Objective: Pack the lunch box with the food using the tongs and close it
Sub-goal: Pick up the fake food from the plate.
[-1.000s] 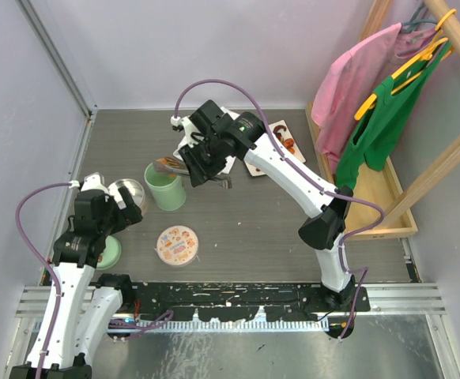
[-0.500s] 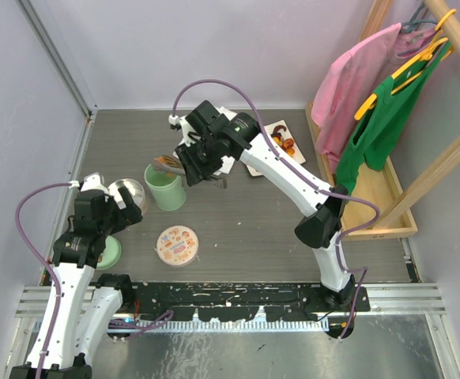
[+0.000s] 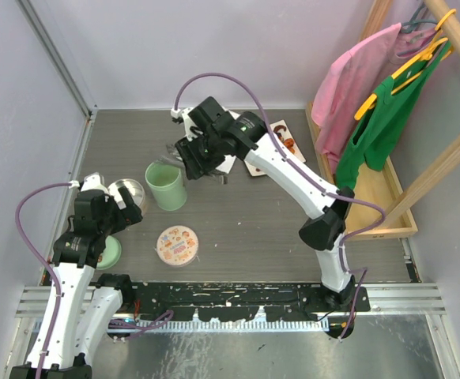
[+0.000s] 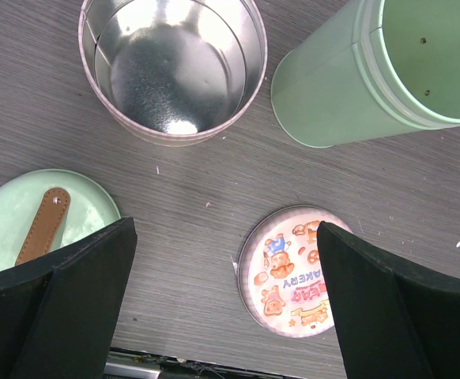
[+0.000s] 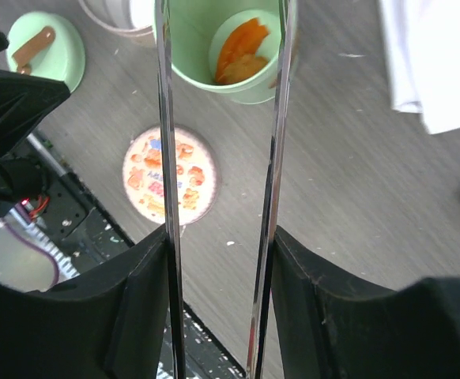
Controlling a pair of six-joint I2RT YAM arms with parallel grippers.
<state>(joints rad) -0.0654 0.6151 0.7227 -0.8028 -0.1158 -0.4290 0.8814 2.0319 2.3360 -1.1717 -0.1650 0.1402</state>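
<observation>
My right gripper [image 5: 220, 245] holds the tongs [image 5: 281, 158], one finger pressing each thin metal arm; the two arms stand spread apart and run up over the mint-green lunch box [image 5: 254, 85]. Orange pieces of food [image 5: 242, 51] lie inside it. From above, the right gripper [image 3: 198, 156] hovers just right of the lunch box [image 3: 165, 186]. More food [image 3: 284, 144] sits on a small board at the back. My left gripper [image 4: 224, 237] hangs open and empty over the table near the illustrated lid [image 4: 293, 272].
An open metal tin [image 4: 175, 67] stands left of the lunch box. The mint-green lid with a brown knob [image 4: 44, 221] lies near the left arm. A white sheet [image 5: 435, 55] lies behind. A wooden rack with pink and green garments [image 3: 380, 103] fills the right side.
The tongs' arms have spread wider as the right gripper eased. The orange-brown piece seen at their tips above the lunch box no longer shows there. The left arm has not moved.
</observation>
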